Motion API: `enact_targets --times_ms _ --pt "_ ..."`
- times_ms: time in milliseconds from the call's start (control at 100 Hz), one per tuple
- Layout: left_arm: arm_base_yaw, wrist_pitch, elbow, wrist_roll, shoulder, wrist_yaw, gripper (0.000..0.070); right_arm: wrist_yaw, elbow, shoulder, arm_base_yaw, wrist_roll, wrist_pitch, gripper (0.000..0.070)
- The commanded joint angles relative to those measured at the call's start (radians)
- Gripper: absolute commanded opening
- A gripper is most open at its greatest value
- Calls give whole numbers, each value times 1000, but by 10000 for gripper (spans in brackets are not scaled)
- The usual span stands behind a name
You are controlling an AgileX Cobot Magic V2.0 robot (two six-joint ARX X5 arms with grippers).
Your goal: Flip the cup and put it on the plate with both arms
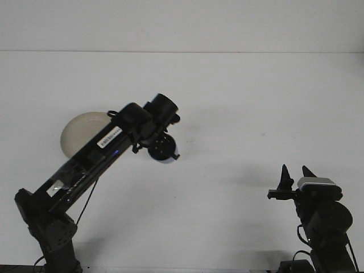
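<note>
The left gripper (164, 149) hangs above the white table (256, 102) with its fingers closed on the cup (168, 153), which appears pale lavender, though the arm hides most of it. The cup is held off the surface, just right of the cream plate (79, 128). At lower right the right gripper (296, 175) points up, fingers spread apart and empty.
</note>
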Motion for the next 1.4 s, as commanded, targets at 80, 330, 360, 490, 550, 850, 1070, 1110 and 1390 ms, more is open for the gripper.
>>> enact_targets --times_ms 80,330,360,490,550,850,1070,1110,1390 --pt "169 -18 53 -4 8 -15 5 0 1 2 1 -11 8 375" --pt "457 -18 46 -36 10 -15 6 0 1 2 1 -11 8 375" --pt "483 -18 46 -39 10 -14 6 0 1 2 1 -11 8 375" --pt "569 -7 29 -48 13 -13 6 0 1 2 1 -11 9 375" --pt "597 -6 18 -56 20 -12 6 0 1 2 1 -11 9 375" --pt "653 108 -165 -55 24 -6 6 0 1 2 1 -11 10 375" --pt "675 138 -200 -55 62 -6 6 0 1 2 1 -11 9 375" --pt "678 140 -200 -55 71 -5 6 0 1 2 1 -11 9 375" --pt "679 147 -200 -55 114 3 16 0 1 2 1 -11 9 375"
